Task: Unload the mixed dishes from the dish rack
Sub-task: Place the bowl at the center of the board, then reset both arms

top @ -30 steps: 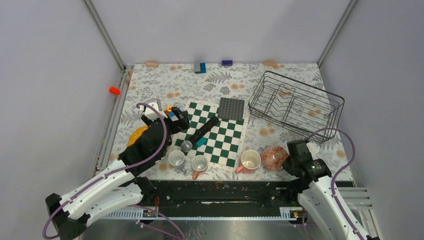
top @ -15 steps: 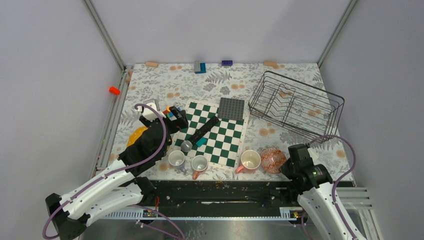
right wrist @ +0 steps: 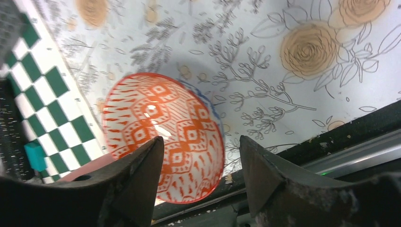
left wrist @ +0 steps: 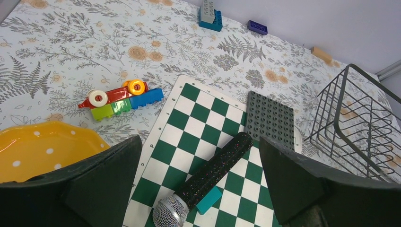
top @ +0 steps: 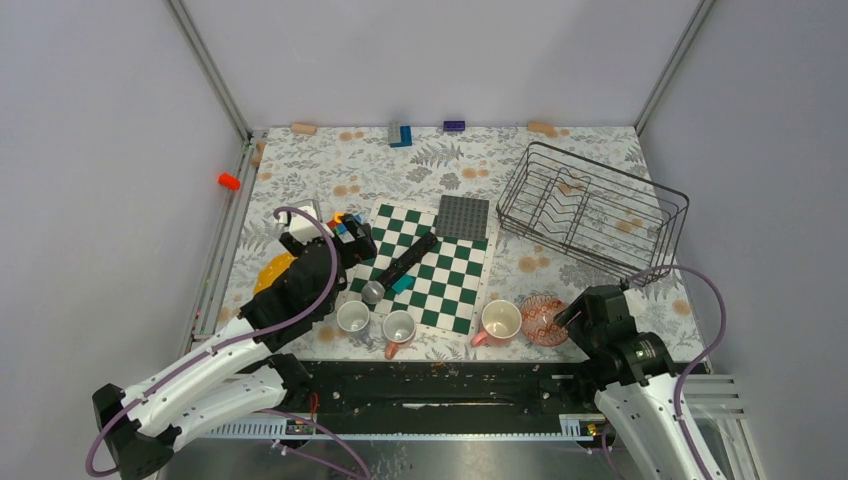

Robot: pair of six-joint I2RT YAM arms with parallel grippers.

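Note:
The black wire dish rack (top: 592, 208) (left wrist: 359, 123) stands at the back right with no dishes in it. A small red-and-white patterned dish (top: 545, 317) (right wrist: 163, 137) lies on the table near the front edge. My right gripper (top: 570, 318) (right wrist: 201, 138) is open just over its near rim, and its right finger is clear of the dish. Three mugs (top: 352, 317) (top: 399, 327) (top: 500, 321) stand along the front. The yellow plate (top: 270, 272) (left wrist: 42, 151) lies at the left, partly under my left arm. My left gripper (top: 352, 240) (left wrist: 201, 184) hangs wide open above the chessboard, holding nothing.
A green-and-white chessboard (top: 430, 265) carries a black microphone (top: 400, 270) (left wrist: 215, 172), a teal block (left wrist: 209, 199) and a grey studded plate (top: 462, 216). Coloured toy blocks (left wrist: 120, 99) lie left of the board. More blocks (top: 400, 133) sit along the back wall.
My right gripper has opened and let go of the red-and-white dish, and the arm has risen a little. The left arm has barely moved.

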